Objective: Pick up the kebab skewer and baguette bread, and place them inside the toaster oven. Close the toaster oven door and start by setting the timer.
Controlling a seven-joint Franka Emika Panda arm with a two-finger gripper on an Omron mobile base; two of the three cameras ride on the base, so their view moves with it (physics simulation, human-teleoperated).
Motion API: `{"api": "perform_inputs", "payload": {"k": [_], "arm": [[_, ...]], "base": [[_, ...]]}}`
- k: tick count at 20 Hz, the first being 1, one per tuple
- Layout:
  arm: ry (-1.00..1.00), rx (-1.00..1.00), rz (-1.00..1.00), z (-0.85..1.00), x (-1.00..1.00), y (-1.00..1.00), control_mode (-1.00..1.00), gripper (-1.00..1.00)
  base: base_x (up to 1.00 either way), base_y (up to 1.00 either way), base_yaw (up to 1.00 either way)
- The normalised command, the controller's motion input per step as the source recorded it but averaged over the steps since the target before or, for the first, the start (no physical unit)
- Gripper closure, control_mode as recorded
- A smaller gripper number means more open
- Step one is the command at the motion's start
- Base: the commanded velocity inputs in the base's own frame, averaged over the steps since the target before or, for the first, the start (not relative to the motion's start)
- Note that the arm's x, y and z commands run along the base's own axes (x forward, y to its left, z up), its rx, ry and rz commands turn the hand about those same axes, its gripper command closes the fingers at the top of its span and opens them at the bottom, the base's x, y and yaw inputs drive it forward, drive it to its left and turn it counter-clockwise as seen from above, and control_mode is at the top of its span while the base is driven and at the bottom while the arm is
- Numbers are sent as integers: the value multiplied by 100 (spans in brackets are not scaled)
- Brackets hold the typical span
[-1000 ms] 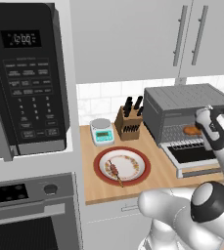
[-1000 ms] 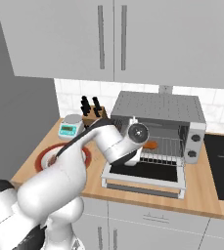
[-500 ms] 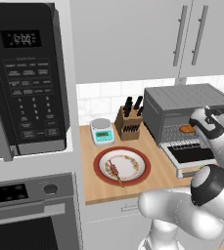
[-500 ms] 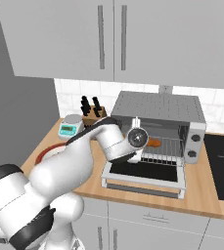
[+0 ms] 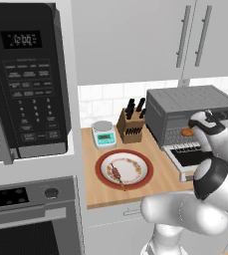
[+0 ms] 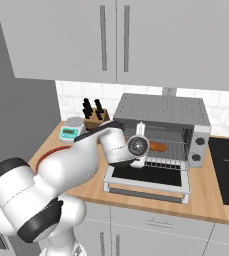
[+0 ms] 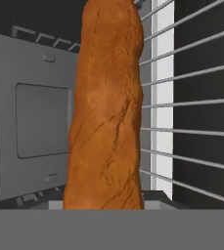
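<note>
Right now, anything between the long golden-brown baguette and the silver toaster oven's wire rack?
Nothing visible. The golden-brown baguette is already inside the silver toaster oven, over its wire rack; the glass door hangs fully open below.

Baguette bread [image 7: 107, 107] against wire rack [image 7: 191, 102]

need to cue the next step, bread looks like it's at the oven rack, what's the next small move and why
Probably open the gripper and let the baguette bread settle on the wire rack. The loaf already lies inside the toaster oven over the rack bars, the door is down, and the kebab skewer waits on the plate.
</note>
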Motion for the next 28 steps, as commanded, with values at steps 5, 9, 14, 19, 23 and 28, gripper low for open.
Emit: {"api": "perform_inputs", "payload": {"k": [5, 9, 14, 19, 23, 28], "arm": [[0, 0, 0, 0, 0, -17, -100, 100], [0, 0, 0, 0, 3, -1, -100, 100], [0, -2, 0, 0, 9, 0, -100, 100], [0, -1, 0, -4, 23, 0, -100, 100], [0, 0, 0, -11, 10, 0, -100, 100], [0, 0, 0, -18, 0, 0, -100, -100]], "base": [[0, 0, 0], [0, 0, 0], [0, 0, 0], [0, 0, 0], [0, 0, 0], [0, 0, 0]]}}
